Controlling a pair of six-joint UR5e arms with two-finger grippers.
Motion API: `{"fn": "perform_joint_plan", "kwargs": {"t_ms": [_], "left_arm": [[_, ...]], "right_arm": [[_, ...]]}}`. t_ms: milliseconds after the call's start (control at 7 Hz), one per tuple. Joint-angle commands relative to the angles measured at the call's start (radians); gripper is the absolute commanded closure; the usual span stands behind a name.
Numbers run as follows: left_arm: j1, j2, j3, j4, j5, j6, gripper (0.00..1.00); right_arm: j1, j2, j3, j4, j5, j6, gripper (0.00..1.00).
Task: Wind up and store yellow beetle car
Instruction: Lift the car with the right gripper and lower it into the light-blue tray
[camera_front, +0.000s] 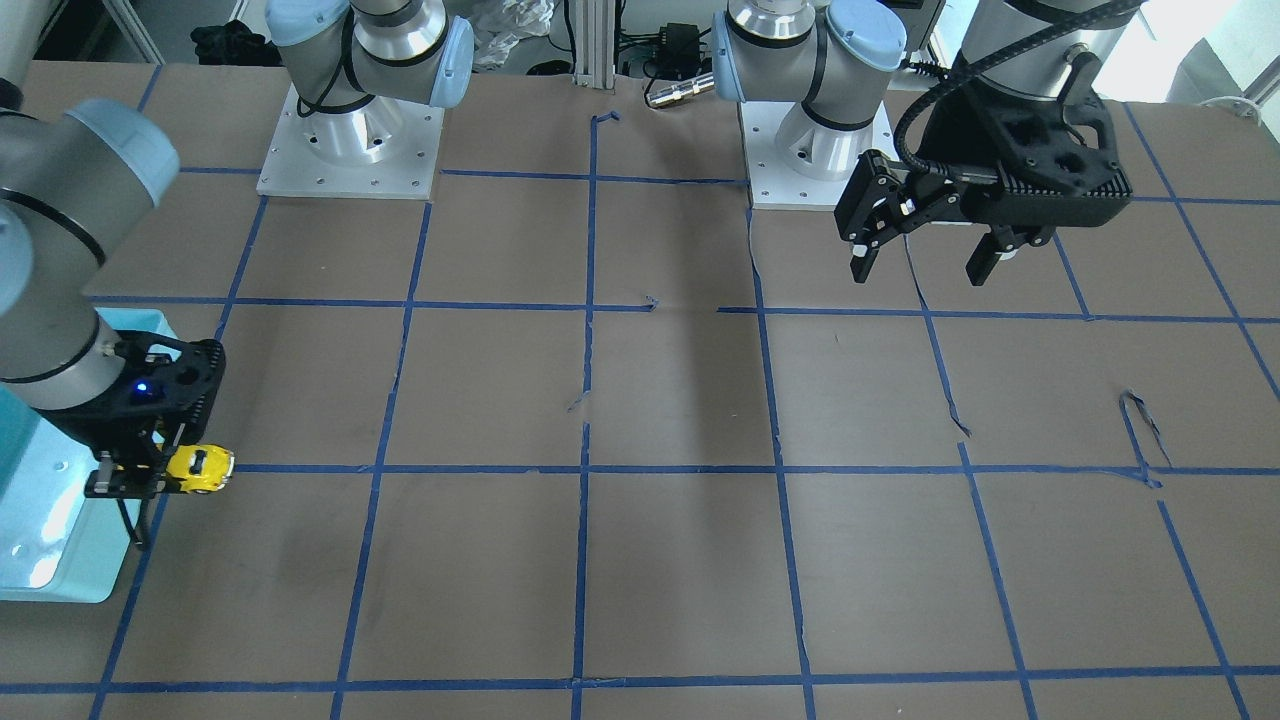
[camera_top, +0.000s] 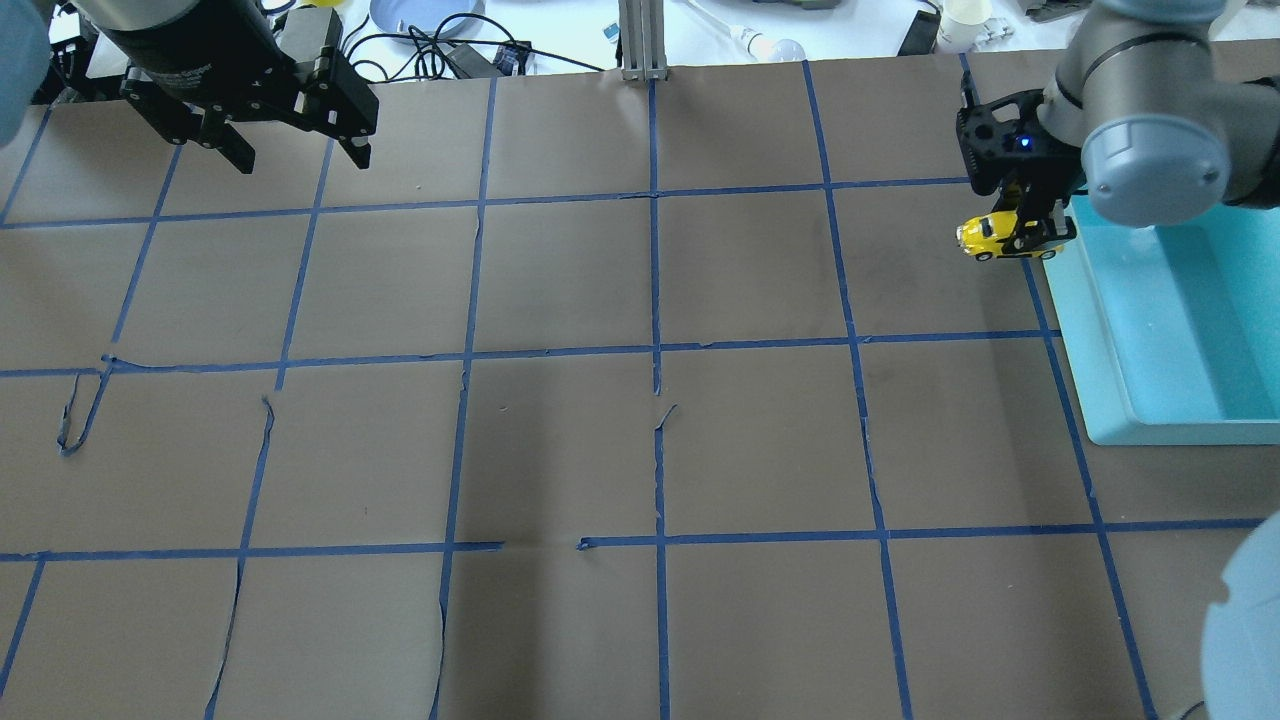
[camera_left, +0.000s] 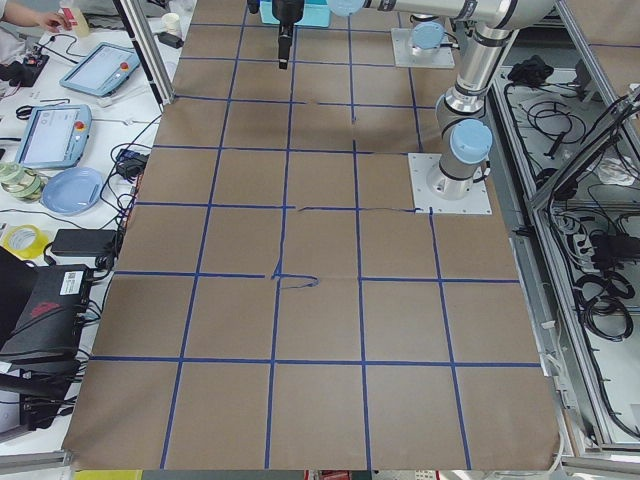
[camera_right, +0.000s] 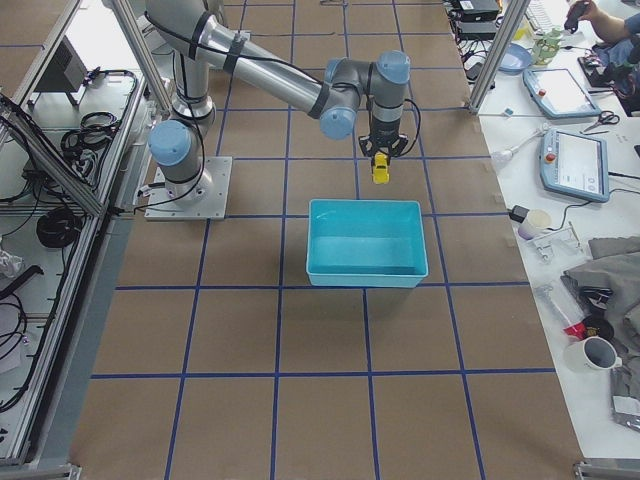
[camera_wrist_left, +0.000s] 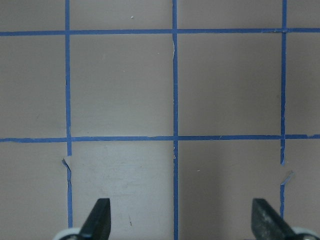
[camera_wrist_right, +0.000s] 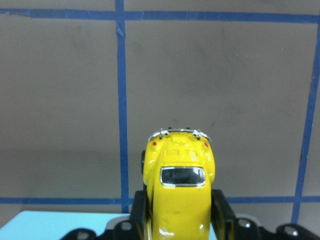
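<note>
The yellow beetle car (camera_front: 200, 468) is a tiny bright yellow toy with dark windows. My right gripper (camera_front: 150, 478) is shut on it and holds it above the table, just beside the near wall of the teal bin (camera_front: 40, 560). The car also shows in the overhead view (camera_top: 992, 238), in the right side view (camera_right: 381, 168) and in the right wrist view (camera_wrist_right: 179, 192), clamped between the fingers. My left gripper (camera_front: 920, 262) is open and empty, raised over the table's far corner; it also shows in the overhead view (camera_top: 298, 155) and the left wrist view (camera_wrist_left: 180, 225).
The teal bin (camera_top: 1160, 330) sits at the table's right edge in the overhead view, its inside bare. Brown table paper with a blue tape grid covers the surface (camera_top: 650, 400). The two arm bases (camera_front: 350, 150) stand at the robot's side.
</note>
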Motion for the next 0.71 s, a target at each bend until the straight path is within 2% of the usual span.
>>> {"fn": "perform_joint_plan", "kwargs": {"t_ms": [0, 143, 571], "left_arm": [[0.0, 0.0, 0.0, 0.0, 0.0, 0.0, 0.0], [0.0, -0.001, 0.0, 0.0, -0.003, 0.0, 0.0], [0.0, 0.0, 0.0, 0.0, -0.002, 0.0, 0.0]], "right_arm": [[-0.119, -0.007, -0.072, 0.103, 0.004, -0.028, 0.96], [-0.193, -0.003, -0.069, 0.096, 0.007, -0.143, 0.96], [-0.339, 0.007, 0.003, 0.081, 0.005, -0.238, 0.95]]}}
